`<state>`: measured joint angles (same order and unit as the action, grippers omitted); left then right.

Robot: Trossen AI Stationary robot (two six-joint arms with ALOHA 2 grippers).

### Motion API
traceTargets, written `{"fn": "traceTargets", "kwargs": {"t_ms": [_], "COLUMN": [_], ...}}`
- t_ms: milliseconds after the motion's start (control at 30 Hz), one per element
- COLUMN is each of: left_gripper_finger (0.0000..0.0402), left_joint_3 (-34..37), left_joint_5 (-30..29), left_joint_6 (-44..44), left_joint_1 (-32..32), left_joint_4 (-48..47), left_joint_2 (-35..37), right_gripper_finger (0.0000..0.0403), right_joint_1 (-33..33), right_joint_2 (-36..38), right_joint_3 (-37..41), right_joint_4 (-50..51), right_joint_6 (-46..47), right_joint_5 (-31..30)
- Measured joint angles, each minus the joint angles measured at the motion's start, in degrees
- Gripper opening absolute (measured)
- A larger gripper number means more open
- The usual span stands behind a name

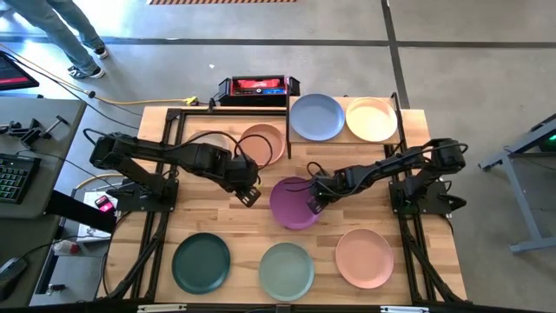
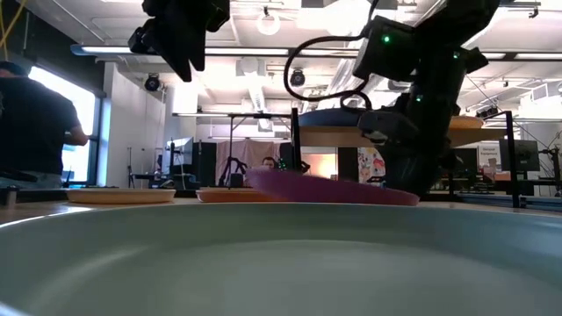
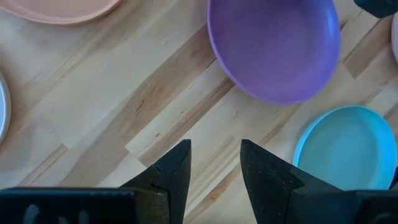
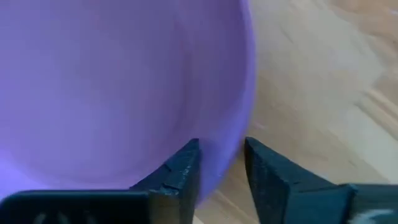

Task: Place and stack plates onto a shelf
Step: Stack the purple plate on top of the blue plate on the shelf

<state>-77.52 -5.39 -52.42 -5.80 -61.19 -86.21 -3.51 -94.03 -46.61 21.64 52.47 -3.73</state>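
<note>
A purple plate (image 1: pixel 291 204) sits mid-table, tilted in the low view (image 2: pixel 334 188), with its left rim raised. My right gripper (image 1: pixel 314 203) is closing on its right rim. My left gripper (image 1: pixel 249 195) hangs open above bare wood, left of the purple plate (image 3: pixel 273 50), touching nothing. The shelf (image 1: pixel 344 139) at the far right carries a blue plate (image 1: pixel 316 117) and a cream plate (image 1: pixel 372 120). An orange-tan plate (image 1: pixel 265 142) lies at the far middle. Dark green (image 1: pixel 201 263), sage green (image 1: pixel 286 269) and salmon (image 1: pixel 365 257) plates line the near edge. My right gripper has the purple plate's right rim (image 4: pixel 233 134) between its fingers, one finger (image 4: pixel 180 171) inside the dish and the other outside the rim. The fingers slant steeply down from the table's right side. The plate sits tilted, its right rim low and its left rim (image 2: pixel 259 175) lifted.
A red-and-black box (image 1: pixel 258 87) stands beyond the table's far edge. A pale plate (image 1: pixel 207 141) shows partly under my left arm. A person stands at the far left of the room (image 2: pixel 31 132). Bare wood lies between the purple plate and the near row.
</note>
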Motion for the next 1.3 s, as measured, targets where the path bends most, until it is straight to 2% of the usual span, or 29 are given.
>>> {"fn": "traceTargets", "kwargs": {"t_ms": [200,267,467,633,967,1300], "left_gripper_finger": [0.0129,0.0129,0.0129,0.0129,0.0129,0.0129], "left_joint_3": [0.0,0.0,0.0,0.0,0.0,0.0], "left_joint_5": [0.0,0.0,0.0,-0.3,-0.4,-0.4], "left_joint_6": [0.0,0.1,1.1,1.7,3.6,3.6], "left_joint_1": [0.0,0.0,0.0,0.0,0.0,0.0], "left_joint_4": [0.0,0.0,0.0,-0.1,-0.1,-0.2], "left_joint_2": [0.0,0.0,0.0,0.0,0.0,0.0], "right_gripper_finger": [0.002,0.0007,0.0003,0.0001,0.0,0.0], "right_joint_1": [0.0,0.0,0.0,0.0,1.9,7.9], "right_joint_2": [0.4,0.4,0.8,3.9,15.8,28.5], "right_joint_3": [0.0,-0.1,-0.2,-0.3,-0.3,-0.3], "right_joint_4": [-2.2,-2.8,-2.6,-1.5,3.7,5.6], "right_joint_6": [-0.4,-1.0,-2.1,-3.0,-4.6,-7.5], "right_joint_5": [1.1,1.3,1.8,2.1,0.6,0.2]}}
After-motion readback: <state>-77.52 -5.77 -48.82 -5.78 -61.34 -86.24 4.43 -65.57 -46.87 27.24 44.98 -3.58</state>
